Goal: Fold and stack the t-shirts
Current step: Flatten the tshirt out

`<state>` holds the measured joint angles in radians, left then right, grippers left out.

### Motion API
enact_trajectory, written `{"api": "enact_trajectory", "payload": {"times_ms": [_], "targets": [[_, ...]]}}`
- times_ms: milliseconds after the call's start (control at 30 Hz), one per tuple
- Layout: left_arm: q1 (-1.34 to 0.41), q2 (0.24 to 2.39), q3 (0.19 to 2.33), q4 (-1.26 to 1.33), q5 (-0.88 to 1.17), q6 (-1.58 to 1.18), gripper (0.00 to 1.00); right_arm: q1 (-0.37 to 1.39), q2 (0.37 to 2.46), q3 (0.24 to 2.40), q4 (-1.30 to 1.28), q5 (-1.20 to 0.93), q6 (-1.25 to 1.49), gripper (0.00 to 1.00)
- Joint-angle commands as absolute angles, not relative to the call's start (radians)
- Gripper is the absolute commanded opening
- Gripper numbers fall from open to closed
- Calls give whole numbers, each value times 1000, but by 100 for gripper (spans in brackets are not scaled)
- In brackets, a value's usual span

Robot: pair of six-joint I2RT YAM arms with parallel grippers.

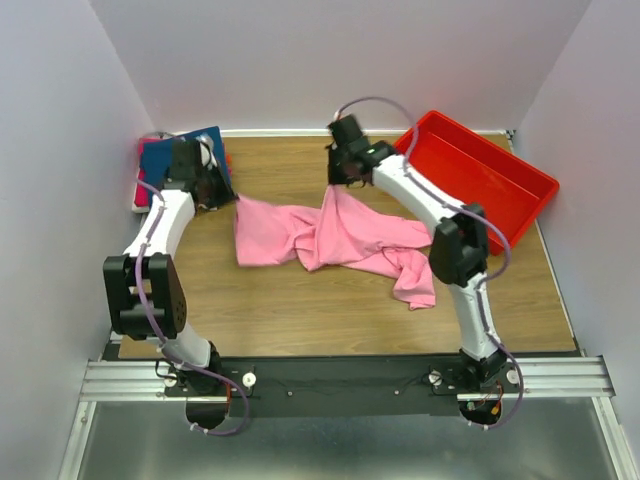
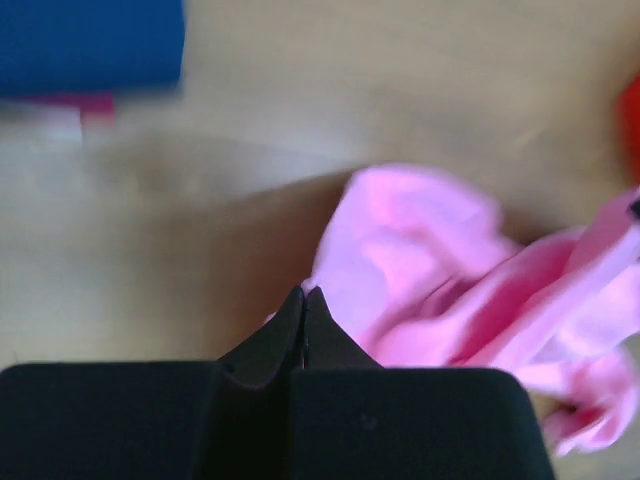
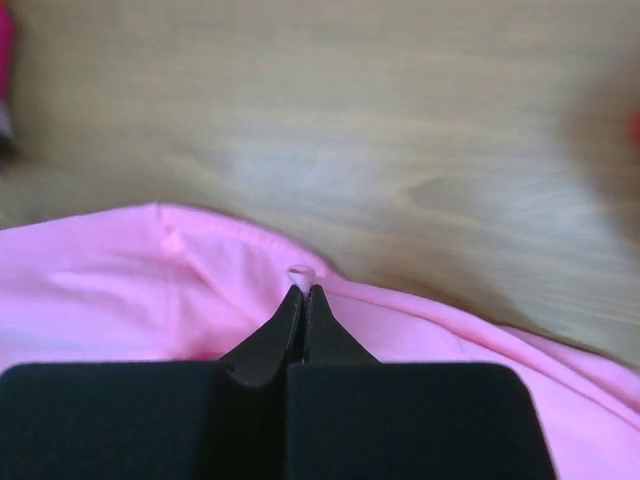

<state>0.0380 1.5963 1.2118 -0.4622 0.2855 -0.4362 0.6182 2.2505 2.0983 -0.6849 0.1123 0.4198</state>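
1. The top view gives you the whole pink t-shirt (image 1: 330, 238), lying crumpled across the middle of the counter (image 1: 300, 310) with one end trailing toward the near right corner. Each wrist view shows only a piece of it.
2. Only the top view shows the red tray (image 1: 480, 172) whole, at the far right corner. It also shows the navy t-shirt (image 1: 170, 155) folded at the far left corner.
3. The left wrist view adds a strip of magenta t-shirt (image 2: 95, 105) peeking out beneath the navy one. This view is blurred.
4. The left gripper (image 2: 303, 296) is clenched, fingers pressed together, with the pink cloth's edge right at their tips.
5. The right gripper (image 3: 303, 293) is clamped on a fold of the pink t-shirt, and a small nub of cloth pokes out past the tips.
6. Your left arm runs along the left edge, its wrist turned inward to the shirt's far left corner.
7. Your right arm reaches from the near right toward the far middle. Its wrist points down at the shirt's far edge, where the cloth rises in a peak.
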Motion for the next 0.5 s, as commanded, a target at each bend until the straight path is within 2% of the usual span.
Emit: {"api": "enact_trajectory", "payload": {"times_ms": [0, 300, 467], "targets": [[90, 1571, 1453, -462, 321, -532, 0, 468, 2025, 2124, -689, 77, 474, 1], [181, 1511, 1797, -347, 347, -701, 0, 302, 1852, 2331, -699, 149, 431, 0], [218, 1405, 1822, -212, 336, -758, 0, 298, 1801, 2463, -693, 302, 341, 0]]}}
